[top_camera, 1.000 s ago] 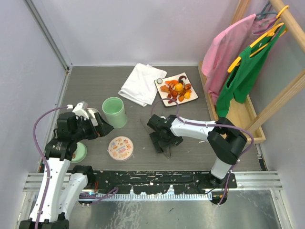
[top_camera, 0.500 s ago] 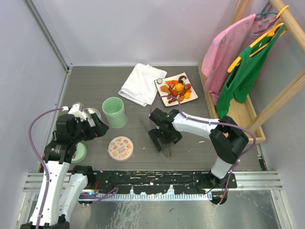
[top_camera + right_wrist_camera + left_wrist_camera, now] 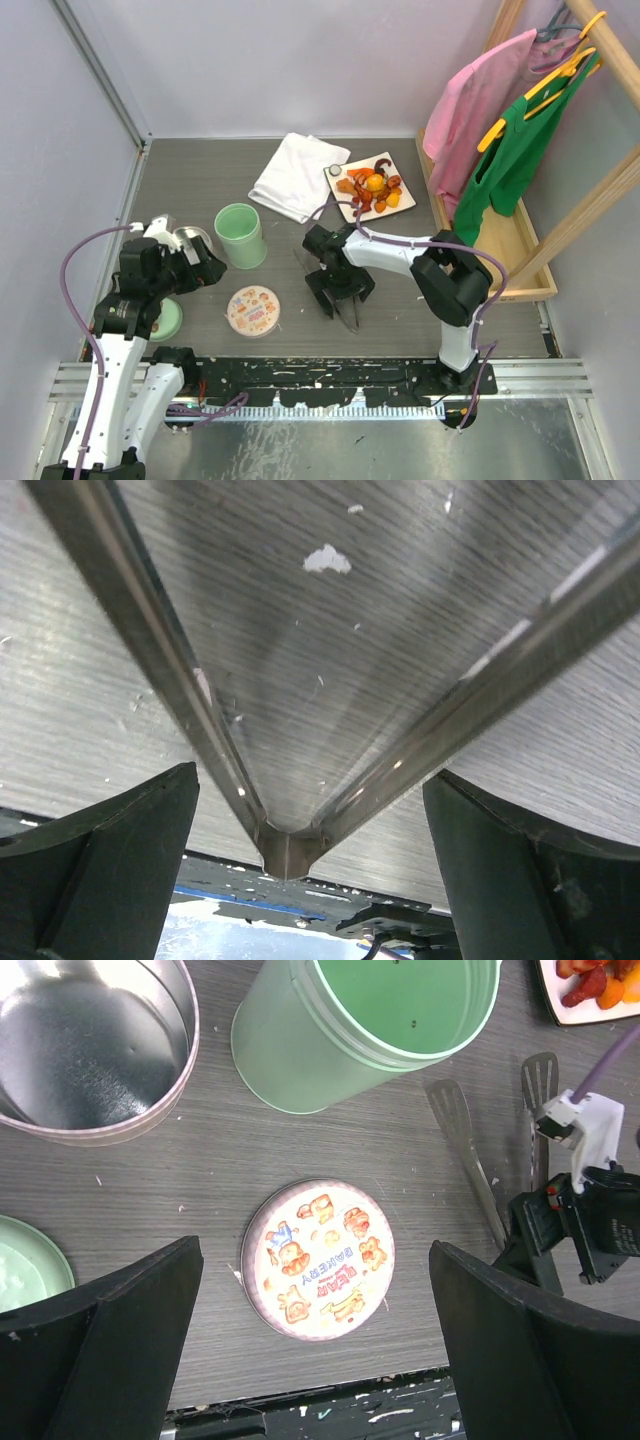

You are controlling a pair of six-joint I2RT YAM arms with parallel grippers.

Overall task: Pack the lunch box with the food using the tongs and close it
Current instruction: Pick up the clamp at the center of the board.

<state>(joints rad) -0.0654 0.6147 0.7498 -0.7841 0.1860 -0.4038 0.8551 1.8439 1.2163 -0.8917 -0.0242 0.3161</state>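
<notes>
Right gripper [image 3: 338,290]: jaws were spread wide and set over the tongs [image 3: 350,318] at frame centre, with nothing clamped. Tongs were laid flat on the table [image 3: 190,180], passing between the fingers without contact. Food [image 3: 372,186] was heaped on a white plate [image 3: 386,159], well apart toward the upper right. The joined end of the V was shown by the right wrist and overhead views, the flat tips only by the left wrist view. Left gripper [image 3: 207,272]: jaws were held wide, empty. Compared with a second earlier, the right wrist was shifted toward the upper left.

Overhead camera looks down over the dark grey counter [image 3: 190,190]. Left wrist faces down from higher, right wrist from very close. All share the slim grey metal tongs [image 3: 290,848].
</notes>
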